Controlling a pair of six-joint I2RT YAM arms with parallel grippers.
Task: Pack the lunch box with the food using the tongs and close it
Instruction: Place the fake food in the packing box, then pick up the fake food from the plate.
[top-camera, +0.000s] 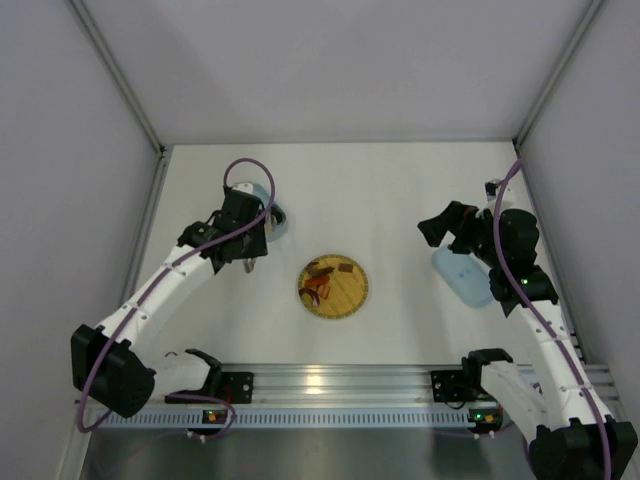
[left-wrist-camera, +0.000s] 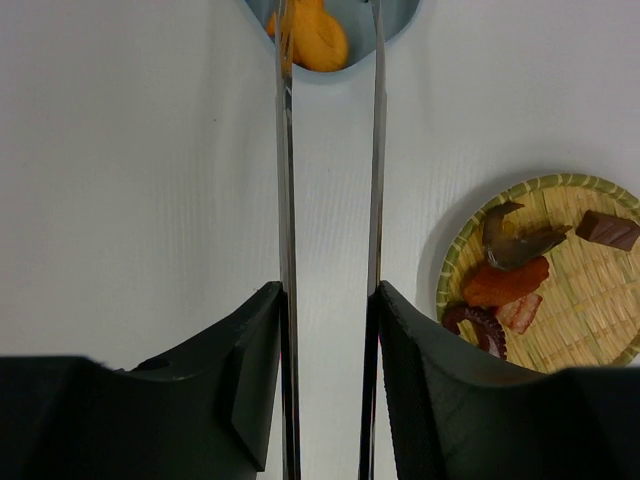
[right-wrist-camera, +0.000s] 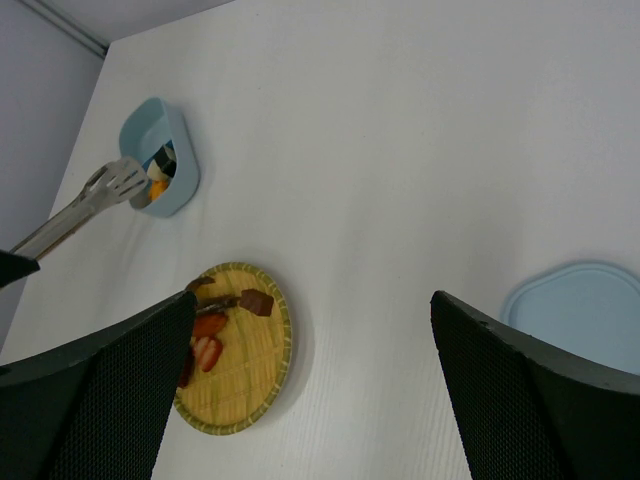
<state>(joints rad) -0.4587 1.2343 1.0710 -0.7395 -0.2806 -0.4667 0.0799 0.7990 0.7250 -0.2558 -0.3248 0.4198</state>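
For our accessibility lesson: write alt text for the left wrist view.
The left gripper holds silver tongs, their arms reaching to a light-blue lunch box containing an orange food piece. To the right sits a woven plate with red and brown food pieces.

A round yellow woven plate (top-camera: 334, 315) is sitting near the middle of the white table (top-camera: 400, 180), carrying a few small red and brown bite-sized pieces of food (top-camera: 322, 283). The left arm is reaching to the far left side, where its black left gripper (top-camera: 262, 228) is covering most of a small light-blue plastic lunch box (top-camera: 281, 222). A flat light-blue lid (top-camera: 458, 281) is lying at the right, partly under the right arm. The right gripper (top-camera: 440, 226) is hovering beside it, fingers standing apart.
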